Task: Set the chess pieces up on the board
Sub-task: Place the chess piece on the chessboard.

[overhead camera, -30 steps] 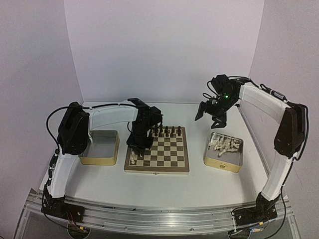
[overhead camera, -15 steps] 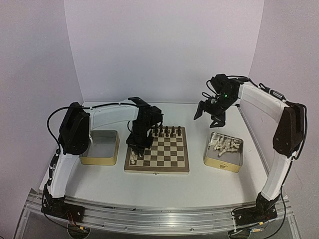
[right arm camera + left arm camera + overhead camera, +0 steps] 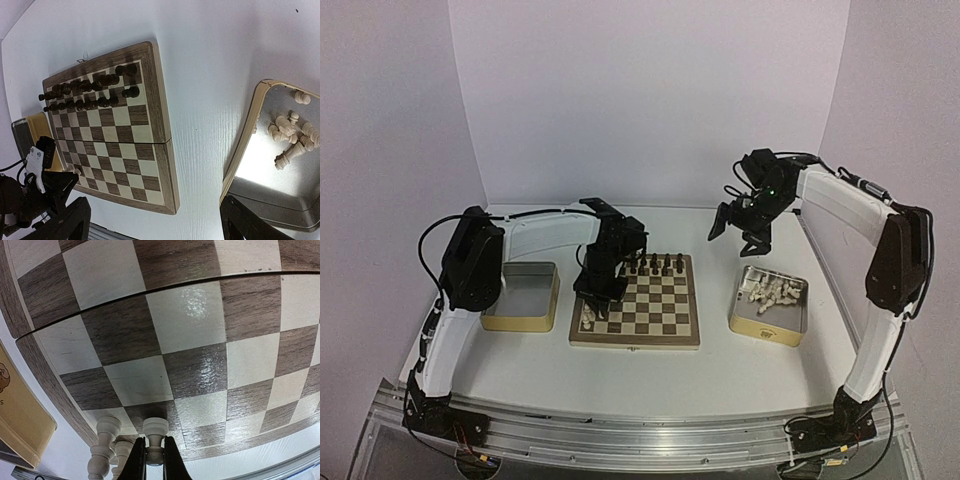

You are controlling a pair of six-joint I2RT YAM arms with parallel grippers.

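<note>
An empty left tin sits toward the left edge of the tabletop. Just right of it, the left claw is low over the near-left corner of the board. It is clenched on a cream pawn, gripped by the stem and upright. Its base shows beyond the fingertips, but I cannot tell whether it touches the square. Its placed neighbours stand just to its left, near the board's rim. Dark pieces fill two rows along the board's far edge.

The step in hand looks like seating this pawn in the cream ranks, which are barely begun. The next move calls for settling the base flat on its square, then letting go and lifting straight up so the close neighbours are not knocked.

Further right, the right claw hangs released, jaws wide, above the tabletop between the board and the right tin. The loose chess pieces lie heaped in that tin. It would need to drop in and single one out.
</note>
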